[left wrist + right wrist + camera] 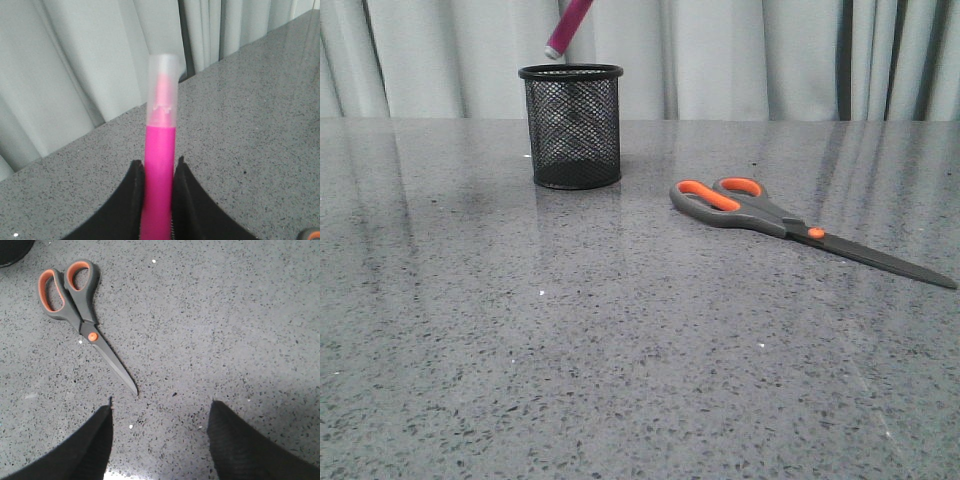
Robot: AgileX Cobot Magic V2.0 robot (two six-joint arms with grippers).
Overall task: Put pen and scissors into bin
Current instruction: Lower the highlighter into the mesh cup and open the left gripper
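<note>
Pen (568,26) hangs in the air just above the mesh cup (571,127), lower tip close over the rim and a bit left of the mouth's centre, body slanting up and to the right out of the front view. Left gripper (159,172) is clamped on it: in the left wrist view the two black fingers (131,200) press the pink barrel from both sides, whitish cap end sticking out past the fingertips. That view points at the curtain (75,75) and table edge, so the cup is not seen there; alignment has to be judged from the front view alone. Long axis is tilted, not plumb. Judgement: a slight shift toward the mouth's centre, then lower and release; the risk is the tip catching the rim.

Scissors (790,225) lie flat on the grey table (620,380), well right of the cup, closed, orange loops toward the cup, blades pointing away to the right and toward the camera. In the right wrist view they sit ahead of and to one side of the right gripper (160,415), blade tip nearest the fingers, apart from them. Right gripper's fingers are spread wide, nothing between them, hovering over bare tabletop. Right arm is the nearer one for the scissors; not yet touched.
</note>
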